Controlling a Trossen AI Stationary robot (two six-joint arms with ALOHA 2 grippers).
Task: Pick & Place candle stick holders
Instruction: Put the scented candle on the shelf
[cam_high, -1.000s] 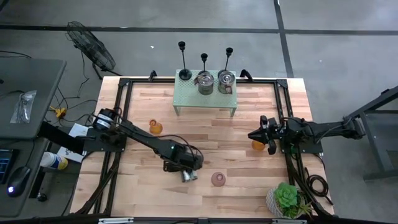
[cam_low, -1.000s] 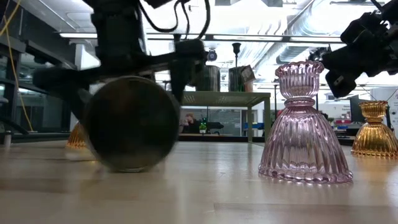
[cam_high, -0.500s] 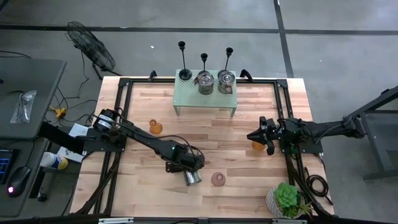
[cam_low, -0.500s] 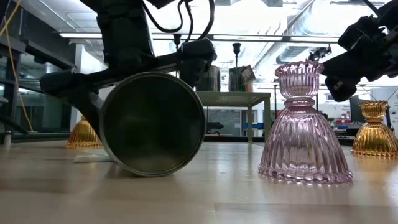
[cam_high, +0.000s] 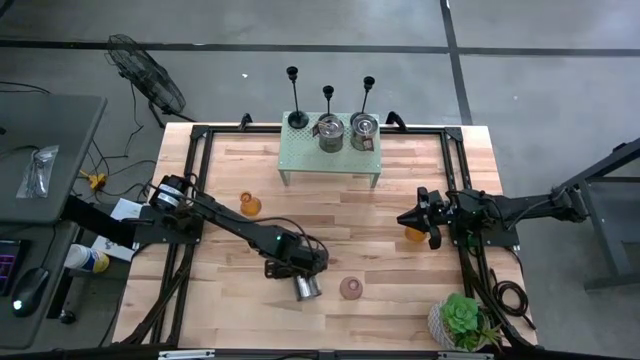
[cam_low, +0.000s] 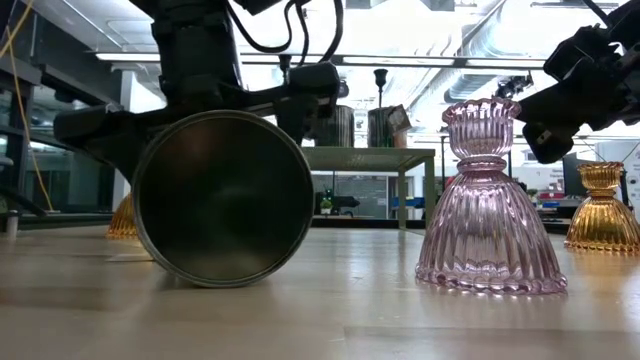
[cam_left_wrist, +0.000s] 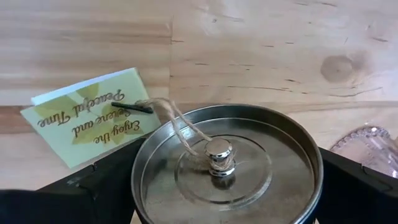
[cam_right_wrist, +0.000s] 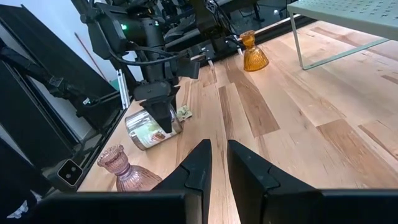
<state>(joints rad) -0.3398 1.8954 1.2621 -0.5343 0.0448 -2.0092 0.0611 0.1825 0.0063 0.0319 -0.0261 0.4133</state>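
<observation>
- Even, bright indoor light falls from above; in the low view, ceiling lights (cam_low: 400, 25) are blown out to white glare.
- In the top view, the tabletop (cam_high: 400, 215) is evenly lit, with only short, soft shadows under the arms.
- In the low view, the tin (cam_low: 222, 198) lying close to the camera is dark and soft, while the pink glass holder (cam_low: 487, 200) is sharp with bright glints.
- The left wrist view shows reflections on the tin's lid (cam_left_wrist: 224, 165); the near fingers are blurred.
</observation>
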